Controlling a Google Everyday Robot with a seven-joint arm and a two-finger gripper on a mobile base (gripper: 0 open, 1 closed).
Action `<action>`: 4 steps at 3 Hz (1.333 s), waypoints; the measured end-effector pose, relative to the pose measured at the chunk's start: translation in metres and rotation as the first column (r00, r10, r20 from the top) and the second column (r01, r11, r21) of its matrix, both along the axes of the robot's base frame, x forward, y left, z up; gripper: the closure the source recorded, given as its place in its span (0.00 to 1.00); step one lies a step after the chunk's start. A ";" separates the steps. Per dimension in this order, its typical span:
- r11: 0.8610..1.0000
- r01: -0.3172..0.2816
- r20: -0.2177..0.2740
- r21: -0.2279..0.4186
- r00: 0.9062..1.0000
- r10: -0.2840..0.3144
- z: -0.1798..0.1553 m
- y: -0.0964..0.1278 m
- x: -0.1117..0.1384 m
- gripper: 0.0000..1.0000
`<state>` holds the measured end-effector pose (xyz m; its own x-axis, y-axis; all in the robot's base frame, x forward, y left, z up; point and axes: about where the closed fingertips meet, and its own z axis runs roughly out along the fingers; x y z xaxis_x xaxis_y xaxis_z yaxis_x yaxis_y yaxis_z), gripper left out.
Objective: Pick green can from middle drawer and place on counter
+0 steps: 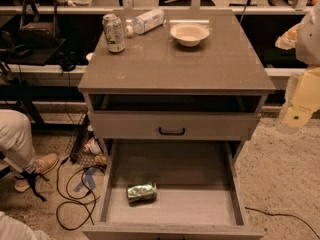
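Note:
The green can point(141, 192) lies on its side on the bare floor of the open middle drawer point(195, 204), left of centre and towards the front. The counter point(175, 66) is the grey-brown top of the cabinet above it. My gripper point(291, 123) is at the right edge of the view on the pale yellow arm, beside the cabinet's right side and higher than the counter. It is well to the right of and above the can and touches nothing.
On the counter's back part stand a pale can with a reddish top point(113, 32), a plastic bottle on its side point(145, 21) and a white bowl point(189, 34). The closed drawer front has a black handle point(172, 131). A person's leg and shoe point(31, 165) and cables point(75, 194) are on the floor at left.

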<state>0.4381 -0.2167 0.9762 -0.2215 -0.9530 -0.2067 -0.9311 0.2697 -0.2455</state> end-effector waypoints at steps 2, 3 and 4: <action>0.996 -0.077 0.006 0.048 0.997 0.077 -0.019 0.035 0.010 0.00; 0.981 -0.178 0.012 0.073 0.984 0.177 -0.057 0.096 0.028 0.00; 0.981 -0.178 0.012 0.073 0.984 0.177 -0.057 0.096 0.028 0.00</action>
<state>0.4660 -0.1206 0.9191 -0.0487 -0.9594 -0.2780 -0.9645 0.1175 -0.2365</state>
